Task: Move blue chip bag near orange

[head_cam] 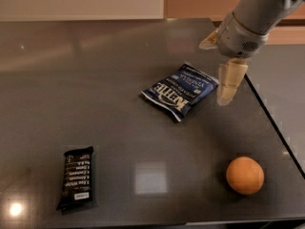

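The blue chip bag (180, 90), navy with white "Kettle" lettering, lies flat on the dark table (95, 80) right of centre. The orange (244, 175) sits near the table's front right corner, well apart from the bag. My gripper (213, 74) hangs above the table just right of the bag's right edge. Its cream fingers (228, 82) are spread open and hold nothing. One finger points down beside the bag, the other points toward the back left.
A black wrapped bar (76, 178) with white text lies at the front left. The table's right edge (271, 123) runs diagonally close to the gripper and the orange. A wall stands behind the table.
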Motion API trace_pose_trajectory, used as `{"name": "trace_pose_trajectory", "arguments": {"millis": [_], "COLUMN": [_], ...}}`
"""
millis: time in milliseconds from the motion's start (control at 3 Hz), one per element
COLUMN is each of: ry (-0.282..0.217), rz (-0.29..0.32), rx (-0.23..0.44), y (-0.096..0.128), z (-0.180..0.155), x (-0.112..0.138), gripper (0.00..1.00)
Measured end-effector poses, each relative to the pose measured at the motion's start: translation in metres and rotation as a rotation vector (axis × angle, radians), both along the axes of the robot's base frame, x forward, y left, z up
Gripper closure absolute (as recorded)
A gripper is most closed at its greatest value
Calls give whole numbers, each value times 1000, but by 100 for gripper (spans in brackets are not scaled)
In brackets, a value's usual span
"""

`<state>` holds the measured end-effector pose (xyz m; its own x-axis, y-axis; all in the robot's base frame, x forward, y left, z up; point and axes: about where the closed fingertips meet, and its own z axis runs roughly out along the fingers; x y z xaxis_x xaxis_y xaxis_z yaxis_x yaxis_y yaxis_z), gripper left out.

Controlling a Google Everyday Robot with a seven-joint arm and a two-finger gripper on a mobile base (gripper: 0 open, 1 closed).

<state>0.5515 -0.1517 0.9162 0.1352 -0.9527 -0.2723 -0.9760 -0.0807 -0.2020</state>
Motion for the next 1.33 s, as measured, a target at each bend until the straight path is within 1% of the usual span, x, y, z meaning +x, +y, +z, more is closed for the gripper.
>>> {"name": "trace_pose_trajectory", "arguments": {"millis": [333,667,1000,1333], "ry": [11,19,28,37], "rz": [49,83,110,140], "rx": [-16,-31,-51,-73], "y": [9,17,25,31], "z": [-18,-34,-49,-60], "x": [15,27,35,37], "gripper": [0,0,0,0]}}
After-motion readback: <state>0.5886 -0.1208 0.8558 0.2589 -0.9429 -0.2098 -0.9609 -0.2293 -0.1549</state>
